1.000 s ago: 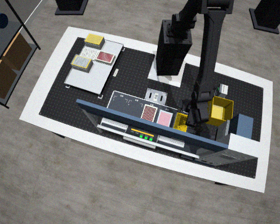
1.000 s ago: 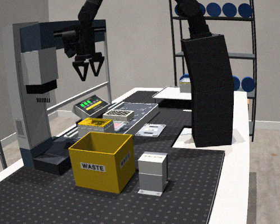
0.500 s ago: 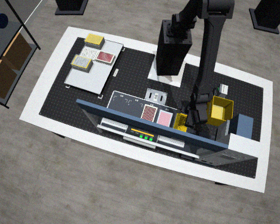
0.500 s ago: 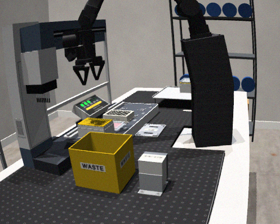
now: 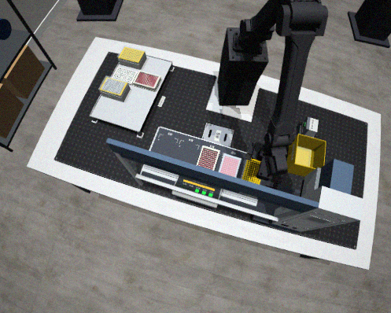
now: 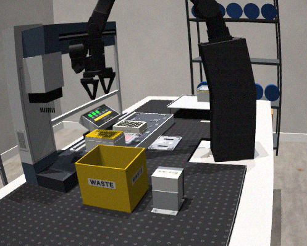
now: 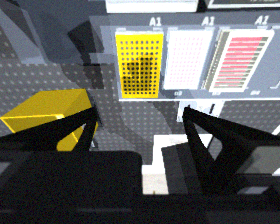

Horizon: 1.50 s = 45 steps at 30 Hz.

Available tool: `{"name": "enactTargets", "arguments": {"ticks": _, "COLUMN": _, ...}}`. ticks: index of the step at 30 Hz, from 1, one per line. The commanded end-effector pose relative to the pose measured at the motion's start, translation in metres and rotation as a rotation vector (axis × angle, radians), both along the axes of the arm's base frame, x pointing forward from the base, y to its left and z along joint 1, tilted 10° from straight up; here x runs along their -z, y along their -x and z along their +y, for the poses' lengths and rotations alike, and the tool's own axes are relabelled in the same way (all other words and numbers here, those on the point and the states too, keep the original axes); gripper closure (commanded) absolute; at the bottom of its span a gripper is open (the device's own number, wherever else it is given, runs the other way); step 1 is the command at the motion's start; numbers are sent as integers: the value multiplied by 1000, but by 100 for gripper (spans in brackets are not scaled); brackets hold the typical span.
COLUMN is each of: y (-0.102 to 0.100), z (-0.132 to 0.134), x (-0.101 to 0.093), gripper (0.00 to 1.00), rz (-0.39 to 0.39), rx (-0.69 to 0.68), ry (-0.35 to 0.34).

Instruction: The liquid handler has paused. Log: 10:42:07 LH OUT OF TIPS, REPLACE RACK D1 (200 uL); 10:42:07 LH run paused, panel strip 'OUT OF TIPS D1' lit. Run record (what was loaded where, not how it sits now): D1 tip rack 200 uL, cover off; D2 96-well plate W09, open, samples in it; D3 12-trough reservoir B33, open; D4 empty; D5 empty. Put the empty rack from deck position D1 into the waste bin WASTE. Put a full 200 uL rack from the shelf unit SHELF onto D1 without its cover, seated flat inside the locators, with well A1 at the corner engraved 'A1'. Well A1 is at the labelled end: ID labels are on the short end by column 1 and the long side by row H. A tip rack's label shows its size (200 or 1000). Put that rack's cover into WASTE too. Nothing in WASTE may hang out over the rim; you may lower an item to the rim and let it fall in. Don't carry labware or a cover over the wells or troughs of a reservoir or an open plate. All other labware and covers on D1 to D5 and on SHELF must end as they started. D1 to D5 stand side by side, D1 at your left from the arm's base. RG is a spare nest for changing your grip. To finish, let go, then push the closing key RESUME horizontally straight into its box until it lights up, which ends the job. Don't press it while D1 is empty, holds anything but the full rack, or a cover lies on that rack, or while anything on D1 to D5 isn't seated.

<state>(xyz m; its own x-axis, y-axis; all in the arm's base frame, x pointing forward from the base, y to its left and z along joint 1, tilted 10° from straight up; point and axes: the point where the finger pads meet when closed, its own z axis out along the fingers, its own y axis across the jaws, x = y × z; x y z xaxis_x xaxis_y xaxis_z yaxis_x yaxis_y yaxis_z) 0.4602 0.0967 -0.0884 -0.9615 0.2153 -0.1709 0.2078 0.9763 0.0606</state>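
Gripper point(image 6: 98, 84) spread wide, holding nothing, hanging high above yellow tip rack point(image 7: 139, 64) on deck's D1 end. Rack holes dark, gripper shadow across them. Pale well plate point(image 7: 186, 61) just beside rack, red-striped reservoir point(image 7: 242, 60) beyond. WASTE bin point(image 6: 113, 180) open-topped, near rack's outer side; inside looks bare. Shelf racks point(image 5: 131, 56) well apart, labels unreadable. Gantry beam point(image 5: 207, 173) overhangs deck's far edge.
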Motion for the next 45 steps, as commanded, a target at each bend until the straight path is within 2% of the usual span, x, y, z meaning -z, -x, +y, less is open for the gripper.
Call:
{"name": "enactTargets", "arguments": {"ticks": 1, "y": -17, "z": 4, "x": 8, "gripper": 0, "rz": -23, "rx": -15, "ry": -1}}
{"name": "enactTargets", "arguments": {"ticks": 4, "y": -13, "z": 2, "x": 15, "gripper": 0, "rz": -14, "rx": -14, "ry": 0}}
{"name": "enactTargets", "arguments": {"ticks": 31, "y": -23, "z": 1, "x": 52, "gripper": 0, "rz": -18, "rx": -9, "ry": -1}}
{"name": "enactTargets", "arguments": {"ticks": 32, "y": -17, "z": 0, "x": 56, "gripper": 0, "rz": -8, "rx": -8, "ry": 1}}
{"name": "enactTargets", "arguments": {"ticks": 34, "y": -23, "z": 1, "x": 57, "gripper": 0, "rz": -18, "rx": -8, "ry": -1}}
{"name": "enactTargets", "arguments": {"ticks": 45, "y": -26, "z": -1, "x": 76, "gripper": 0, "rz": -16, "rx": -5, "ry": 0}}
